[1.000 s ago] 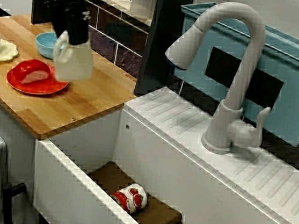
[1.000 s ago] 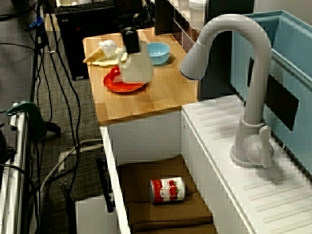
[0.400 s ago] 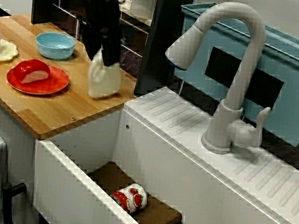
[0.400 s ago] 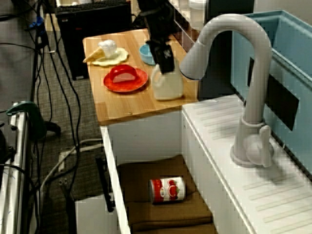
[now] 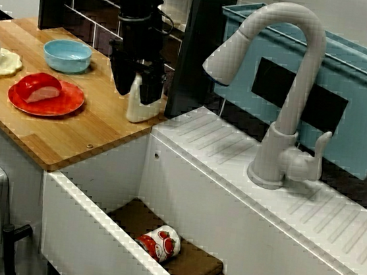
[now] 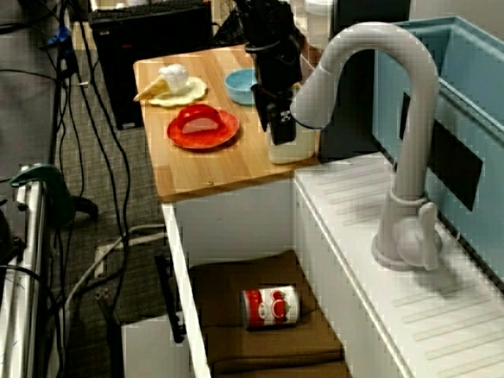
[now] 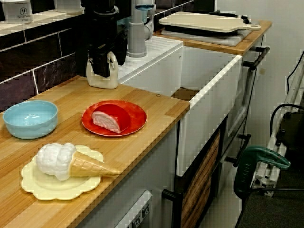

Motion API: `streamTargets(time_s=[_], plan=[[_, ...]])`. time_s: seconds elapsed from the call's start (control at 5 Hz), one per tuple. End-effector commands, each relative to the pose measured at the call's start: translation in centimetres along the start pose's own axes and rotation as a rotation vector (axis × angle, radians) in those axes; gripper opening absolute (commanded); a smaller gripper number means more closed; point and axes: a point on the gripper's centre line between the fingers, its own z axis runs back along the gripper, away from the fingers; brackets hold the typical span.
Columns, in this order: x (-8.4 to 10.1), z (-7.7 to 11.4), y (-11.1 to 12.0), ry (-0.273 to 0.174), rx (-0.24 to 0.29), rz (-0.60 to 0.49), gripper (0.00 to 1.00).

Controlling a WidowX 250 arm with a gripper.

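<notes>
My gripper has carried the cream plastic handled jug from above the round red plate to the back corner of the wooden counter, beside the white sink. The jug now stands upright, seated. My fingers straddle its top; they have slackened.

Two views above sink — third low along shared counter.

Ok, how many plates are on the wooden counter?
2. A red plate nearer the sink; a pale yellow plate beyond it, under the ice cream cone. None seem hidden.
</notes>
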Motion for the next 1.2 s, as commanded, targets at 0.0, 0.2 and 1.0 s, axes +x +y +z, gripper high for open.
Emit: streamTargets(time_s=[0.0,0.2,1.0], plan=[[0.5,3.2,0.8,-0.058,-0.014,-0.007,1.00],[0.2,3.9,1.0,-0.053,-0.039,-0.006,1.00],[-3.8,5.6,1.2,-0.083,-0.006,-0.113,1.00]])
